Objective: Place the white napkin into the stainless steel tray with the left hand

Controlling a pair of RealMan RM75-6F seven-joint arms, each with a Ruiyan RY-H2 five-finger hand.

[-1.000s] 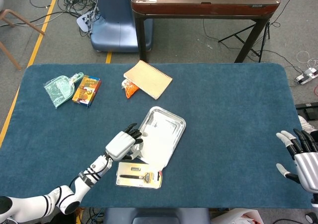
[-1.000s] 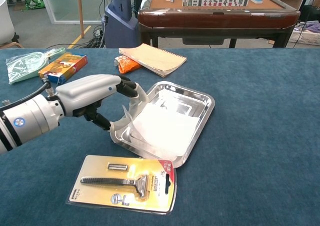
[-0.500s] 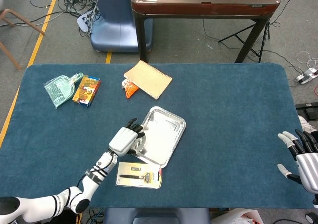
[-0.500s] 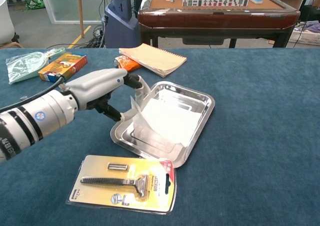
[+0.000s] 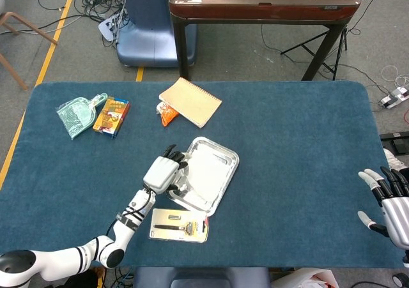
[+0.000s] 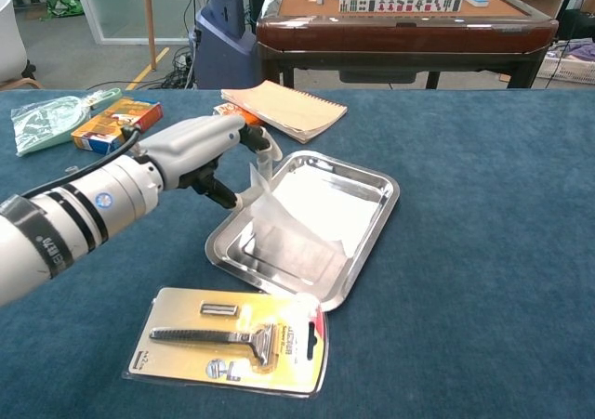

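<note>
White napkin (image 6: 302,213) lies inside the stainless steel tray (image 6: 370,242) near the middle of the blue table (image 5: 300,141), one corner lifted at the tray's left rim where the left hand (image 6: 200,150) pinches it between its fingertips. At the table's near right edge the right hand (image 5: 390,202) hovers with fingers spread, holding nothing. A packaged razor (image 6: 232,338) lies just near of the tray.

Left hand (image 6: 200,145) covered near-left rim of stainless steel tray (image 6: 372,224); fingertip contact with white napkin (image 6: 297,219) hidden behind raised napkin corner. Right hand (image 5: 391,202) cut by head view's right edge, absent from chest view. Razor pack (image 6: 232,340) print below tray too small to read.
</note>
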